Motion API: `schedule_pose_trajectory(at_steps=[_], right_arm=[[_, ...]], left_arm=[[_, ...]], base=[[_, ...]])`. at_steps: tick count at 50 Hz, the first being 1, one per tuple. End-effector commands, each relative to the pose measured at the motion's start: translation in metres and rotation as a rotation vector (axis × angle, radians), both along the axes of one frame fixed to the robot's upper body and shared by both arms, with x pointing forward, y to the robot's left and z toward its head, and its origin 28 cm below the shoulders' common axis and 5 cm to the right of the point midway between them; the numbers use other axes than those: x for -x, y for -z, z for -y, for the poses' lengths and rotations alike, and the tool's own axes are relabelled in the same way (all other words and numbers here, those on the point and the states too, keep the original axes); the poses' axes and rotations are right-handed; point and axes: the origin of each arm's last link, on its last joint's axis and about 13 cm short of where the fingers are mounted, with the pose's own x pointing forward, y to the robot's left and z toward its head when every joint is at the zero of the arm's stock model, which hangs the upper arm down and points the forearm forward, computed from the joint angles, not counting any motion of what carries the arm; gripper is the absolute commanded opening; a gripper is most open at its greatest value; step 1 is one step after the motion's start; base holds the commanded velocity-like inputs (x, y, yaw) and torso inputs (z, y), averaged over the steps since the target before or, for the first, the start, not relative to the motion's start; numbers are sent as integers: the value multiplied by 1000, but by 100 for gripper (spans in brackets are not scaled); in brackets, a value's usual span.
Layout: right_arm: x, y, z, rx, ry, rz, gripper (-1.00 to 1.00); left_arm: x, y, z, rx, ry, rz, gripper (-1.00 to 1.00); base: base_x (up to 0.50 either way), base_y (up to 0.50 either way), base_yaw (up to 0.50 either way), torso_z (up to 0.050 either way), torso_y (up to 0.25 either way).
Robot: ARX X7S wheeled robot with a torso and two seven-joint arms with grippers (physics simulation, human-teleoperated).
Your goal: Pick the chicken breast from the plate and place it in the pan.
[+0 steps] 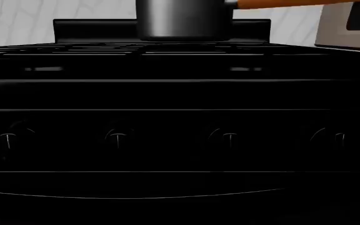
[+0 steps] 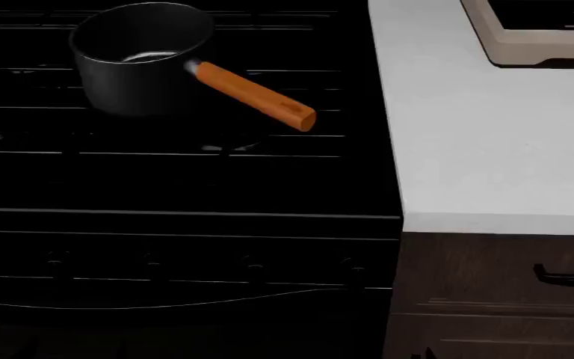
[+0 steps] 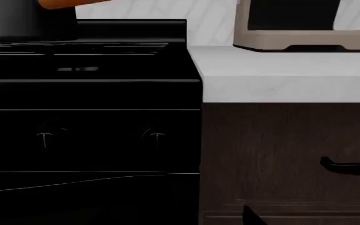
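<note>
step: find plate first — not in view | pan [image 2: 143, 56] waits on stove [image 2: 167, 172] | claws: unseen, state unknown

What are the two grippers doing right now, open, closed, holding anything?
Left gripper: not visible in any view, so its state cannot be told.
Right gripper: not visible either; cannot be told.
</note>
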Motion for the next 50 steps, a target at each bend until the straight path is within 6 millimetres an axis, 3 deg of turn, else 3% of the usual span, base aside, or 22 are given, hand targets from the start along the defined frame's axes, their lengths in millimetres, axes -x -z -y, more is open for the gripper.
schedule_pose_trajectory(at_steps=[1, 12, 50], right_arm=[[0, 0, 0, 0, 0, 0, 100], [-2, 5, -2, 11, -19, 9, 100], [-1, 13, -3, 20, -55, -8, 100]], left_arm=[[0, 0, 0, 0, 0, 0, 100], [5, 0, -1, 11, 4, 22, 100], [7, -2, -3, 40, 9, 14, 100]], base=[[0, 0, 0, 0, 0], [0, 0, 0, 2, 0], [0, 0, 0, 50, 7]])
